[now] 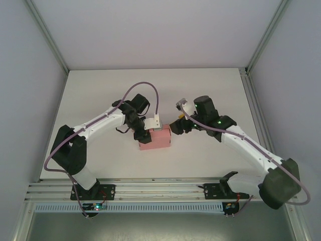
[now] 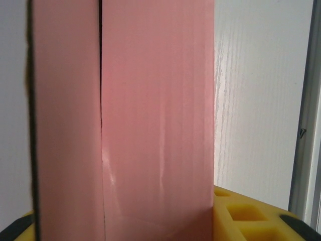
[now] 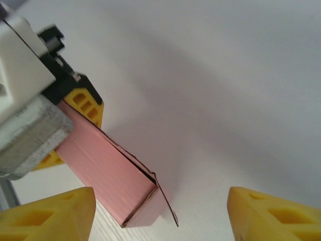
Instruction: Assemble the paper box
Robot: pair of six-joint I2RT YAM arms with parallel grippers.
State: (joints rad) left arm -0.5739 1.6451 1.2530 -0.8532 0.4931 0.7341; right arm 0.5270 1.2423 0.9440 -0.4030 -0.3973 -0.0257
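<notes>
While the paper box [image 1: 154,139] sits near the middle of the white table [image 1: 200,90], I see my left pincer [image 1: 142,131] clamped on its left end, with yellow pads [image 3: 86,103] on either side of the pink card. My right pincer [image 1: 175,128] is at the box's right end, jaws apart and holding nothing. A thin flap [image 3: 168,208] stands slightly ajar there, between its yellow fingertips [image 3: 271,216].
</notes>
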